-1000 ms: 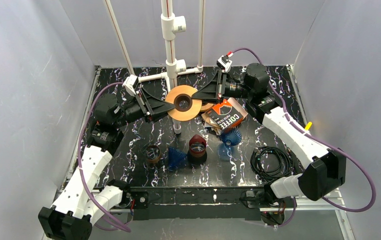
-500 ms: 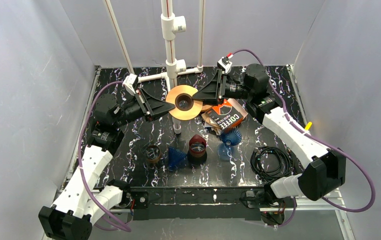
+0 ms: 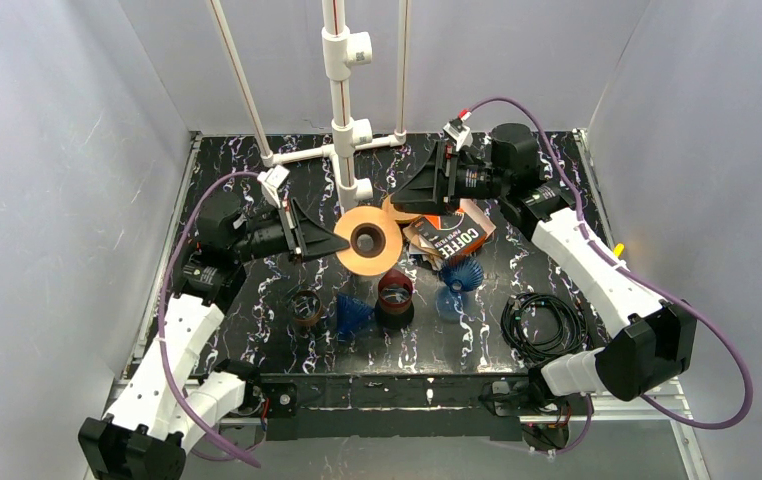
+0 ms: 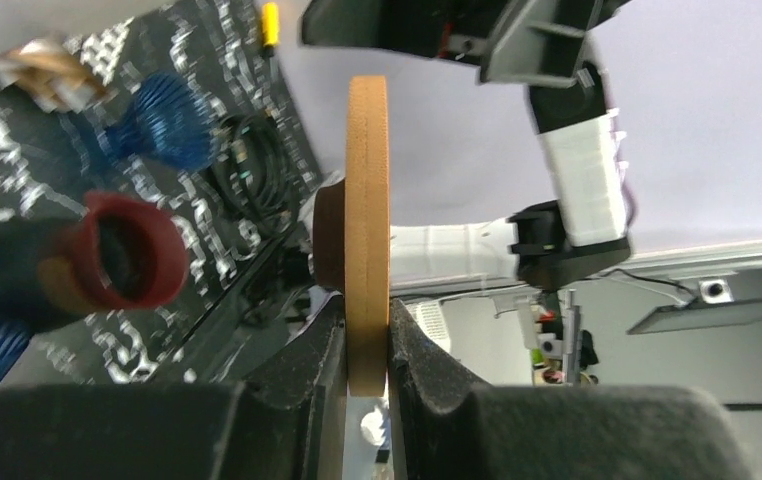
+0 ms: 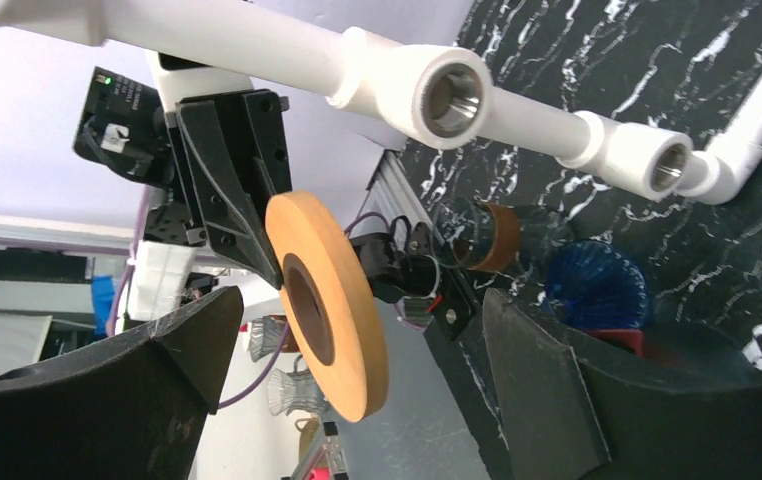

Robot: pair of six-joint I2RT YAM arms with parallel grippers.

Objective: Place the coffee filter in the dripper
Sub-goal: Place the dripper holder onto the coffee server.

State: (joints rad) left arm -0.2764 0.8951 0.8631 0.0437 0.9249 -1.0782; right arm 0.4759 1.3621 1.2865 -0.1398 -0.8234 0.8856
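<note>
1. The left gripper (image 3: 340, 242) is pinching the rim of an orange disc (image 3: 387, 252). Its two fingers press on the flat sides of the disc, one on each side.
2. The disc has a round hole in the middle with a dark brown part there. It is up in the air over the table (image 3: 257, 290), between the foot of the white pipe stand (image 3: 342, 60) and the red cone (image 3: 395, 288).
3. The right gripper (image 3: 405, 195) is spread wide and has nothing in it. It is near the far right side of the disc but does not touch it.
4. In the right wrist view the disc shows between the two wide fingers, and there is a gap on both sides.
5. The filter box (image 3: 454, 233) has "COFFEE" on it. It lies on the table just right of the disc, under the right gripper.
6. A small tan piece (image 3: 393, 208) pokes out next to the box, just under the right gripper. I cannot tell if it is a filter.
7. The red cone stands on a dark base, just in front of the disc.
8. One blue cone (image 3: 353, 313) is just left of the red cone. Another blue cone (image 3: 463, 271) is just in front of the box.
9. A brown cup (image 3: 305, 306) stands left of the blue cone.
10. A black cable (image 3: 540, 322) lies in a coil on the right side of the table.
</note>
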